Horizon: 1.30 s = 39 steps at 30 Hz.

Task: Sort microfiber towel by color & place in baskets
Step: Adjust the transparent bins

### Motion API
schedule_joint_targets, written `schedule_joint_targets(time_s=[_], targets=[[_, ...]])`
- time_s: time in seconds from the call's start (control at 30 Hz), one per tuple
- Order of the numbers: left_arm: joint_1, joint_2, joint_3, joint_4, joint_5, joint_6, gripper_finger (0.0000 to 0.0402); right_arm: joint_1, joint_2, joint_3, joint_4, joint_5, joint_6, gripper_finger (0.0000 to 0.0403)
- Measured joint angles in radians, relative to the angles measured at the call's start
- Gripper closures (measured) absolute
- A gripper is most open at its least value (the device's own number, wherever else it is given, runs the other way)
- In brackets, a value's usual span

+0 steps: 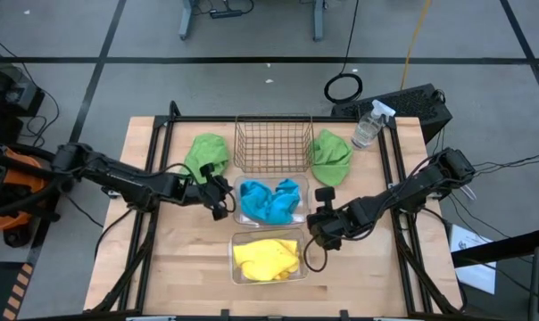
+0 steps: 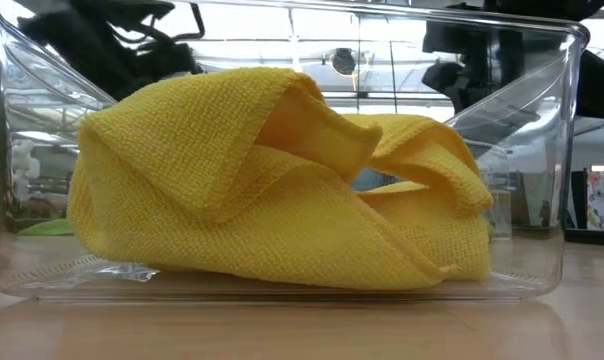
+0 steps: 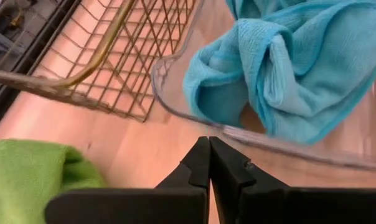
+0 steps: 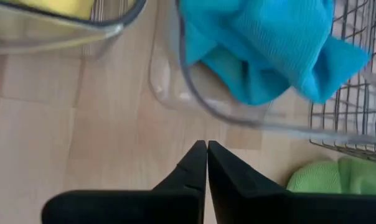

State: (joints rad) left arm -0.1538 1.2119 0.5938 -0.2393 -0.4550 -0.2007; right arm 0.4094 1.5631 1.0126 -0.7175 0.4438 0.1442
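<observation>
Sky-blue cloths (image 1: 271, 200) and yellow cloths (image 1: 267, 258) sit in clear plastic bins; two bright green cloths (image 1: 207, 153) lie outside the empty copper wire basket (image 1: 272, 143); left gripper (image 1: 219, 197) and right gripper (image 1: 321, 221) pinched together, empty.

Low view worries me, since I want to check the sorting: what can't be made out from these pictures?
- Low view: the near clear basket with yellow towels fills the frame, hiding the other baskets and most of both green towels.
- High view: how many blue towels lie bunched in the middle clear basket is unclear.
- Right wrist view: the green towel is cut off by the edge.
</observation>
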Motion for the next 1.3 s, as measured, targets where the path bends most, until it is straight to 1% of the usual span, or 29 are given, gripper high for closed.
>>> schedule_joint_targets(time_s=[0.17, 0.33, 0.5, 0.63, 0.77, 0.87, 0.97, 1.2, 1.3], targets=[[0.028, 0.036, 0.000, 0.068, 0.020, 0.052, 0.0393, -0.004, 0.000, 0.000, 0.012, -0.011, -0.003, 0.0399], [0.050, 0.046, 0.000, 0.125, 0.033, 0.094, 0.0393, -0.002, 0.000, 0.000, 0.011, -0.083, 0.024, 0.0402], [0.070, 0.046, 0.000, 0.140, 0.031, 0.113, 0.0393, -0.002, 0.000, 0.000, 0.004, -0.085, 0.034, 0.0402], [0.071, 0.046, 0.001, 0.098, 0.028, 0.076, 0.0393, -0.002, 0.000, 0.001, -0.040, -0.114, 0.088, 0.0402], [0.035, 0.046, 0.001, 0.026, 0.030, -0.037, 0.0393, 0.016, 0.000, 0.001, -0.044, -0.162, 0.134, 0.0403], [-0.018, 0.046, 0.001, -0.034, 0.046, -0.145, 0.0393, 0.054, 0.000, 0.001, -0.039, -0.166, 0.162, 0.0403], [-0.106, 0.046, 0.001, -0.068, 0.101, -0.236, 0.0393, 0.090, 0.000, 0.001, -0.024, -0.166, 0.198, 0.0403], [-0.377, 0.046, 0.001, -0.050, 0.139, -0.461, 0.0393, 0.158, 0.000, 0.001, 0.022, -0.164, 0.262, 0.0403], [-0.473, 0.046, 0.001, 0.042, 0.128, -0.514, 0.0393, 0.176, 0.000, 0.001, 0.035, -0.161, 0.280, 0.0403]])
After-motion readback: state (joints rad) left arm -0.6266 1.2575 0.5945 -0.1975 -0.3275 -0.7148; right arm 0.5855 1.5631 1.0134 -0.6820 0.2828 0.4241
